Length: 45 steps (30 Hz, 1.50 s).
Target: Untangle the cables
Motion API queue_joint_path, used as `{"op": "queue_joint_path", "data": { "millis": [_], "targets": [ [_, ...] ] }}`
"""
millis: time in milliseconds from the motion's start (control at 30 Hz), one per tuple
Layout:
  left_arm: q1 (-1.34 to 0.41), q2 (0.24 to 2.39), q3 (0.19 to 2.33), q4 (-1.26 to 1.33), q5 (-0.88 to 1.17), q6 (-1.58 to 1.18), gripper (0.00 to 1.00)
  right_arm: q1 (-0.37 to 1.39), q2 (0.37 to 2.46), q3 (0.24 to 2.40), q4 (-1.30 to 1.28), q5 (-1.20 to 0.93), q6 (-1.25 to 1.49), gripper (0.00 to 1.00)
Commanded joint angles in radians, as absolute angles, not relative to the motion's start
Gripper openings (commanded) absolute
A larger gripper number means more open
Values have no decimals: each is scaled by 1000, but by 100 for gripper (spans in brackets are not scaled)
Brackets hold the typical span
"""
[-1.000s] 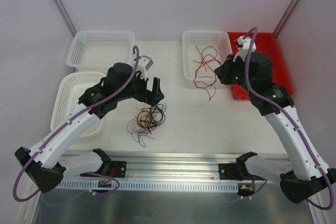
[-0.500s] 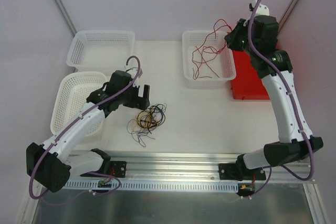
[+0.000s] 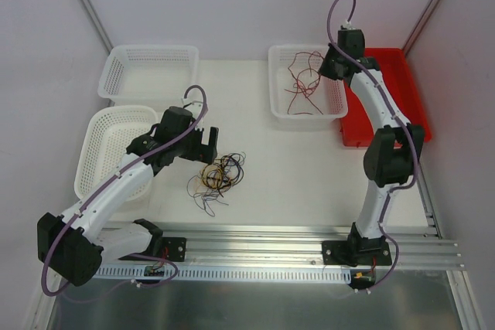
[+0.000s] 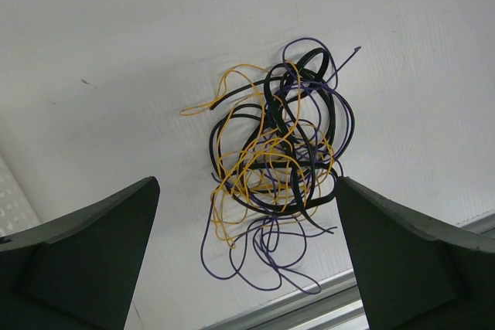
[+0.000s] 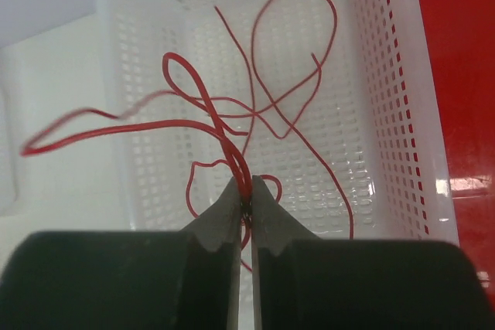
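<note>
A tangle of thin yellow-orange, black and dark purple cables point(image 3: 217, 176) lies on the white table; it also shows in the left wrist view point(image 4: 274, 161). My left gripper point(image 3: 206, 137) hovers open just left of and above it, holding nothing. My right gripper point(image 3: 329, 62) is shut on the red cables point(image 5: 232, 125) and holds them over the white mesh basket point(image 3: 280, 103); the red loops point(image 3: 303, 83) hang down into the basket point(image 5: 387, 98).
A red bin point(image 3: 402, 98) stands right of the mesh basket. Two more white baskets sit at the left, one at the back point(image 3: 147, 71) and one nearer point(image 3: 104, 152). A metal rail point(image 3: 255, 241) runs along the near edge.
My right arm has swung down and back, carrying the red cables from the basket's front edge to above the basket. My left gripper drew back slightly to the left of the tangle.
</note>
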State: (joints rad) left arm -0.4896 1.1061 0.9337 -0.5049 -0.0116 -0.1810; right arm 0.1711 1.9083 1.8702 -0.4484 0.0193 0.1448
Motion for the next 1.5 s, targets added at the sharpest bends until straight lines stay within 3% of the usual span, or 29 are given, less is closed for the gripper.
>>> {"op": "queue_joint_path", "data": {
  "millis": [0, 33, 100, 133, 233, 333, 600, 867, 1300, 1467],
  "targets": [
    [-488, 1098, 928, -486, -32, -150, 99, 155, 2000, 1919, -434, 15, 212, 7],
    [-488, 1100, 928, -486, -32, -150, 99, 147, 2019, 1931, -449, 21, 225, 22],
    [-488, 1108, 928, -489, -29, -146, 99, 141, 2020, 1922, -474, 14, 238, 38],
    [-488, 1111, 928, -489, -29, -146, 99, 141, 2010, 1893, -469, 17, 232, 56],
    [-486, 1115, 928, -492, -22, -146, 99, 141, 1931, 1844, -448, 8, 200, 78],
    [-489, 1115, 930, -495, -14, -150, 99, 144, 1838, 1792, -456, -41, 149, 86],
    [-488, 1126, 931, -500, -12, -167, 99, 192, 1560, 1527, -465, -167, 69, 91],
    [-489, 1157, 931, -531, -2, -288, 97, 389, 1343, 1221, -399, -212, 97, 91],
    [-517, 1106, 750, -519, 6, -577, 88, 733, 1213, 793, -66, -160, 290, 90],
    [-543, 1190, 718, -419, 9, -620, 77, 765, 1186, 755, -31, -127, 304, 89]
  ]
}}
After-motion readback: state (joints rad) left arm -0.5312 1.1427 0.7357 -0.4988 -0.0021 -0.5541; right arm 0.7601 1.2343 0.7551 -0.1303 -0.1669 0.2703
